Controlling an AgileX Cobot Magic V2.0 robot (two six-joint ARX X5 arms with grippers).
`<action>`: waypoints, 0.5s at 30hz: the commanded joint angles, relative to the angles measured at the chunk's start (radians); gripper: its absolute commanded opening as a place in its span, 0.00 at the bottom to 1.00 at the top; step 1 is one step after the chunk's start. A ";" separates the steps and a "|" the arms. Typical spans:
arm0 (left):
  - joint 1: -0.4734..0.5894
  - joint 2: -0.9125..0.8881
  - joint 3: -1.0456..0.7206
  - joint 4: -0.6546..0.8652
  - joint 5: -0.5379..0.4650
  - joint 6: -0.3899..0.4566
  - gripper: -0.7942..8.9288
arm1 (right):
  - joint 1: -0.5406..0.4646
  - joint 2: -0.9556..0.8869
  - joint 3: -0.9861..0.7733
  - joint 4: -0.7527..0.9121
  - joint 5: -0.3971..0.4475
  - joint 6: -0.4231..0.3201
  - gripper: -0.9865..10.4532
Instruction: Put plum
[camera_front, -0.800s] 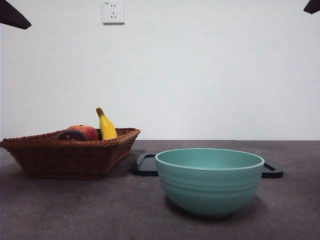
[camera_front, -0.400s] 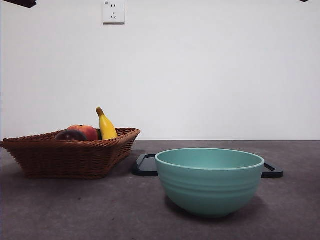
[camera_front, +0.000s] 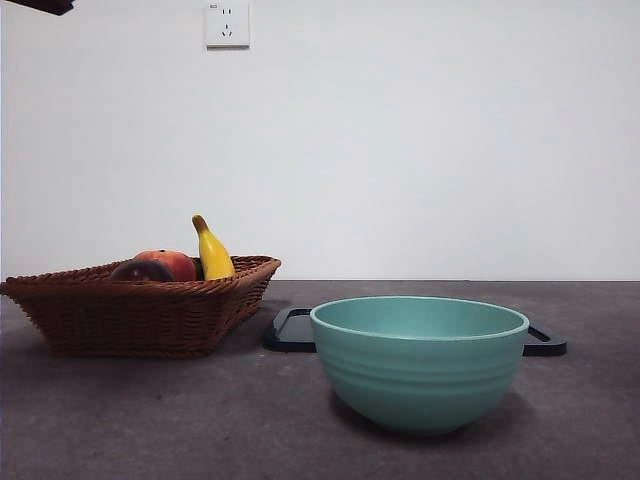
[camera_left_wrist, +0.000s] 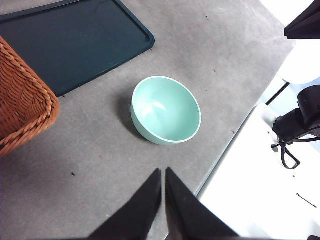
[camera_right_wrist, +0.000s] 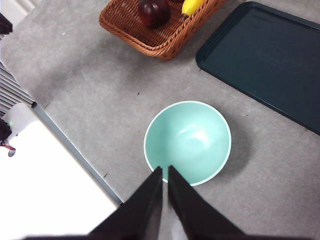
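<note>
The plum (camera_front: 140, 271) (camera_right_wrist: 153, 11), dark maroon and glossy, lies in the brown wicker basket (camera_front: 140, 310) (camera_right_wrist: 150, 37) (camera_left_wrist: 22, 107) at the left, beside a red-orange fruit (camera_front: 174, 263) and a yellow banana (camera_front: 211, 252) (camera_right_wrist: 191, 6). A teal bowl (camera_front: 419, 360) (camera_left_wrist: 166, 110) (camera_right_wrist: 187, 141) stands empty near the front. My left gripper (camera_left_wrist: 163, 172) hangs shut high above the table, near the bowl. My right gripper (camera_right_wrist: 164, 170) is shut too, high over the bowl's rim. Neither holds anything.
A dark flat tray (camera_front: 292, 330) (camera_left_wrist: 75, 42) (camera_right_wrist: 265, 55) lies behind the bowl, right of the basket. A wall socket (camera_front: 227, 24) sits high on the white wall. A black arm tip (camera_front: 40, 5) shows at the top left corner. The table edge (camera_right_wrist: 75, 150) runs near the bowl.
Both black arm tips at the top corners have moved further out of sight: the right one has left the front view, the left one shows only as a sliver. The fruit, basket and bowl have not moved.
</note>
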 joint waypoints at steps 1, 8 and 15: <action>-0.004 0.006 0.018 0.010 0.005 0.005 0.09 | 0.007 0.006 0.017 0.008 0.003 -0.015 0.09; -0.004 0.006 0.018 0.010 0.004 0.005 0.09 | 0.007 0.006 0.017 0.008 0.003 -0.014 0.09; 0.069 -0.087 0.017 0.212 -0.082 0.025 0.09 | 0.007 0.006 0.017 0.008 0.003 -0.014 0.09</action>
